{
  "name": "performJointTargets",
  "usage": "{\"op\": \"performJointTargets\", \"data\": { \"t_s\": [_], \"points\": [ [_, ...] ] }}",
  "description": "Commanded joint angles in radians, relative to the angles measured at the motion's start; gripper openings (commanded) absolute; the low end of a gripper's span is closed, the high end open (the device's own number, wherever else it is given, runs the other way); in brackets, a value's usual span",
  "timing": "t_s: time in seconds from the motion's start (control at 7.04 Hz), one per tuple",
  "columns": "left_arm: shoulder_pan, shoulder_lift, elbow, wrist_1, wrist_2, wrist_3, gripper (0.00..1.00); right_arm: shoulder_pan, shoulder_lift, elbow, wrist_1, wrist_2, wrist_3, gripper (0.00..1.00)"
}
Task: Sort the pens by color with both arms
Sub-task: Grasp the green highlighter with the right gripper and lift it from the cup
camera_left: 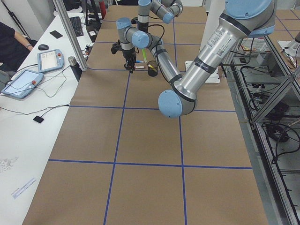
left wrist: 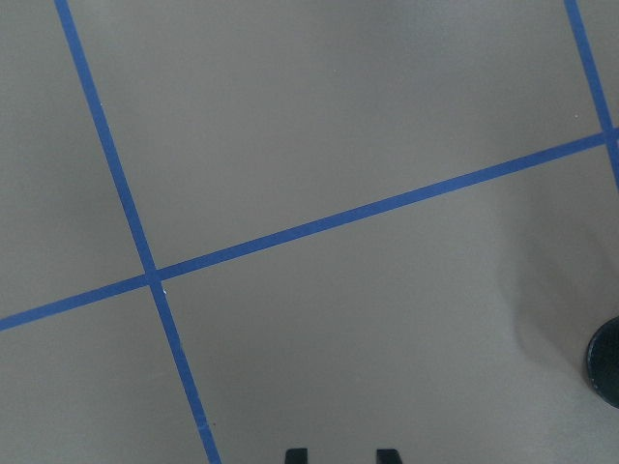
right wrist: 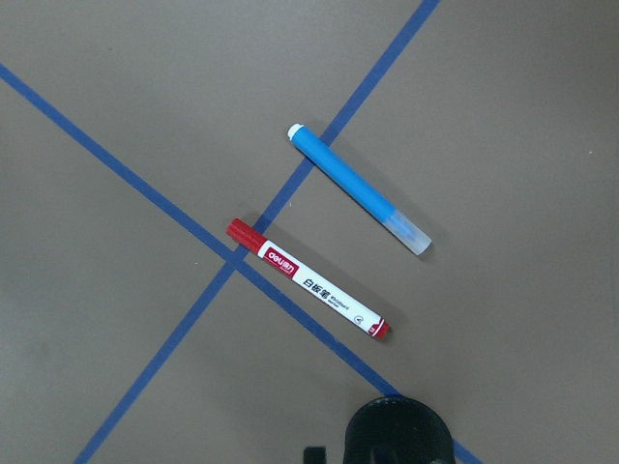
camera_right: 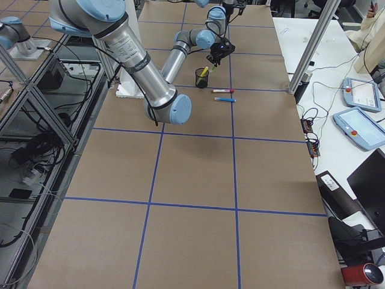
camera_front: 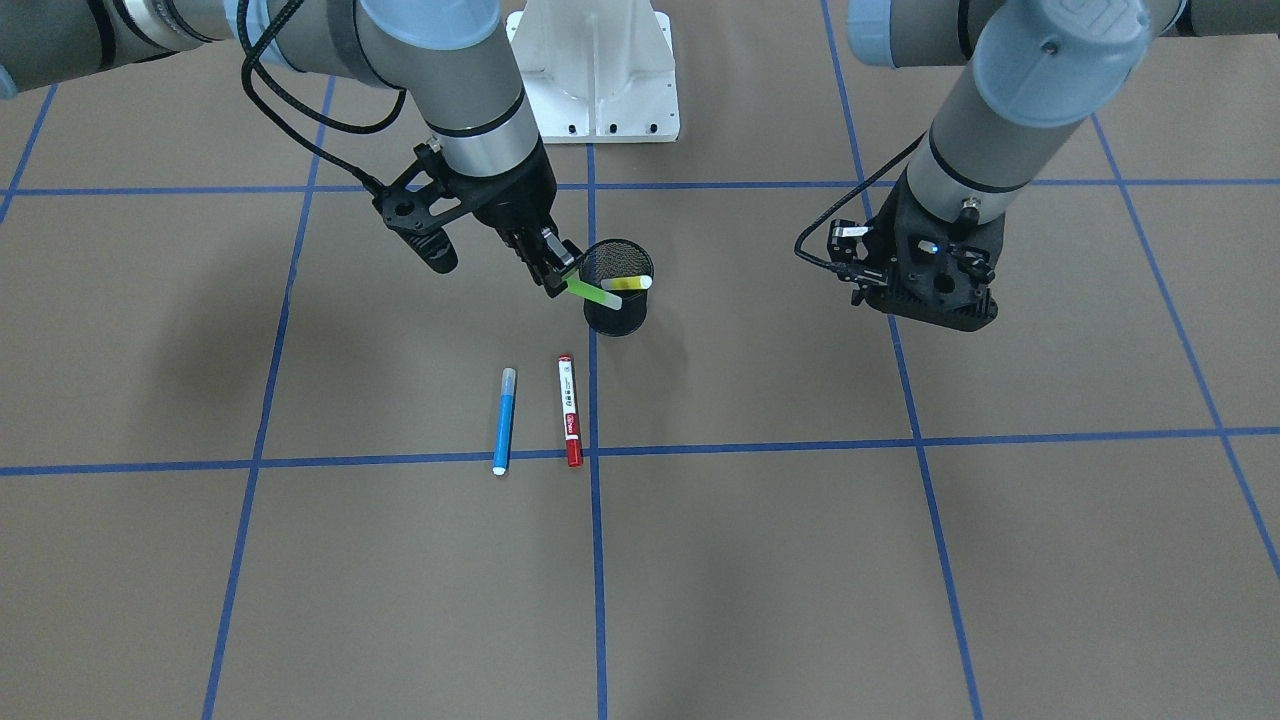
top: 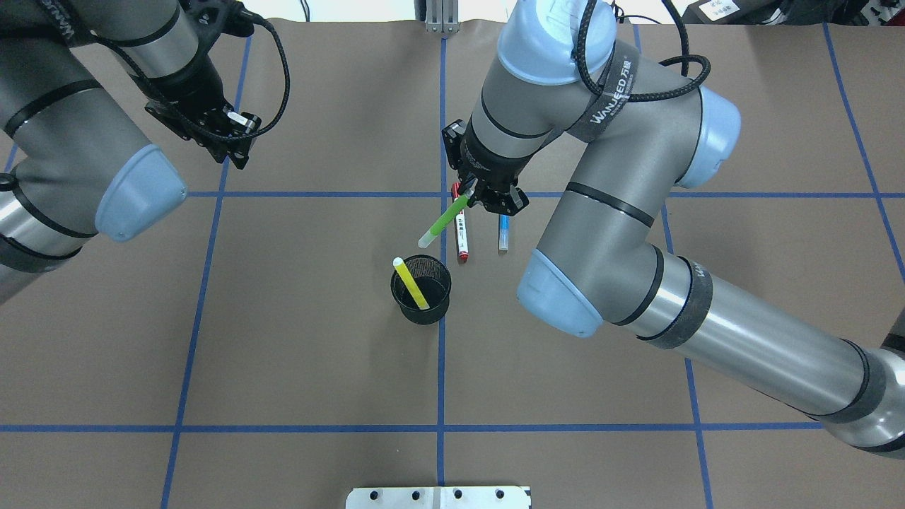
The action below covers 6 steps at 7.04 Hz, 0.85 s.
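My right gripper (top: 475,199) is clamped on one end of the lime green pen (top: 442,222) and holds it off the bench (camera_front: 900,560), tilted, with the free end pointing down toward the black mesh cup (camera_front: 617,315). From overhead that free end sits just short of the cup's rim, while from the front it overlaps the rim, so I cannot tell whether it is over the mouth. The yellow pen (top: 411,283) is already in the cup, leaning against the rim with its top sticking out.

The blue pen (right wrist: 358,188) and the white pen with red cap (right wrist: 309,287) lie flat on the bench side by side, close to parallel and not touching, on the side of the cup away from the robot's base. The red-capped one lies across a crossing of the blue tape lines (camera_front: 760,445). From overhead both are partly hidden under the right gripper, which hangs above their far ends.

My left gripper (left wrist: 340,456) is well apart from all of this, hanging over bare bench near another tape crossing. Its wrist camera shows two fingertips standing apart with nothing between them, and the cup at the edge of the view.

I count four pens, one per color, one cup, two arms, and a white pedestal (camera_front: 595,70)
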Motion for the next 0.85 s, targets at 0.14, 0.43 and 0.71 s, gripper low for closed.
{"op": "performJointTargets", "data": {
  "t_s": [0.14,0.43,0.71],
  "points": [
    [0.007,0.0,-0.004,0.0,-0.002,-0.009,0.37,0.014,0.01,-0.032,0.003,-0.061,-0.279,0.0],
    [0.01,-0.002,-0.007,-0.002,-0.002,-0.029,0.37,0.013,0.107,-0.166,0.006,-0.095,-0.422,0.0],
    [0.01,0.008,-0.009,-0.003,-0.002,-0.029,0.37,0.013,0.134,-0.202,0.008,-0.101,-0.544,0.0]
  ]
}}
